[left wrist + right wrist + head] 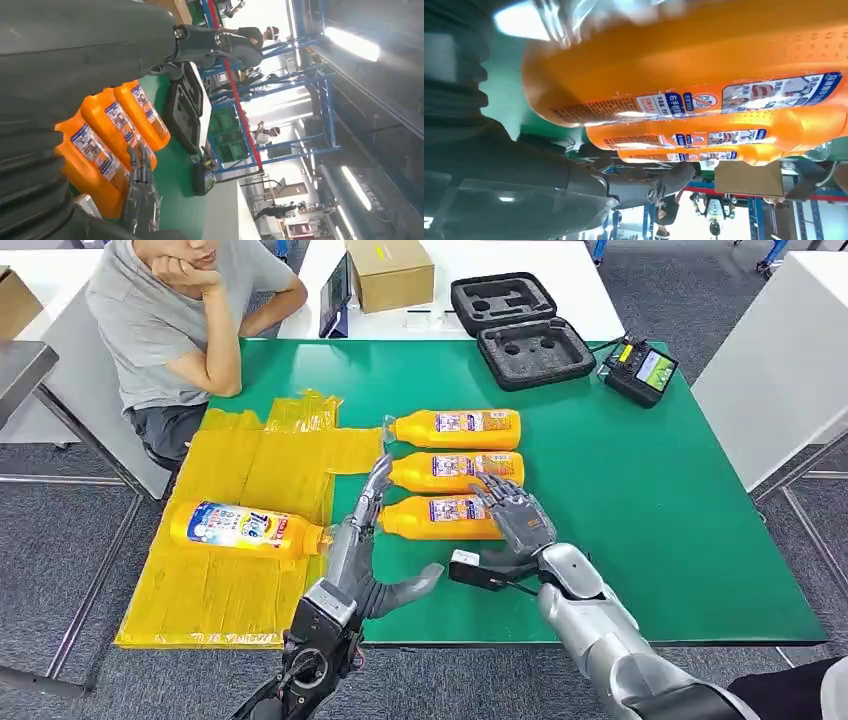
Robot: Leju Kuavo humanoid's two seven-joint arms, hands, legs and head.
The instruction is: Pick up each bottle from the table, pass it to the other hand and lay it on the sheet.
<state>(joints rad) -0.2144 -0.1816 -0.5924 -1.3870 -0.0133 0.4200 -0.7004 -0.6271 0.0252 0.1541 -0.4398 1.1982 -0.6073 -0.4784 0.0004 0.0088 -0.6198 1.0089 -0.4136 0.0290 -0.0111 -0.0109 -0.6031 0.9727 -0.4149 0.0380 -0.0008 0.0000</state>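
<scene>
Orange detergent bottles lie in a row of three on the green table (650,500); the nearest bottle (440,517) has the right hand (515,515) draped over it, fingers spread on top, grip not closed as far as I can tell. The left hand (365,540) waits open beside it, likely for the handover. One bottle on the yellow sheet (240,528) is already laid there (sheet (230,590) on the table). The foam-lined case (525,330) stands open, its cut-outs unfilled.

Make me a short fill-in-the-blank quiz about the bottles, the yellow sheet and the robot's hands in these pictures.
1. The number of orange bottles lying in a row on the green table is ____.
2. The bottle on the yellow sheet lies on its ____.
3. The hand reaching over the nearest bottle is the robot's ____ hand.
4. The left hand holds ____.

Missing words: three; side; right; nothing
</scene>
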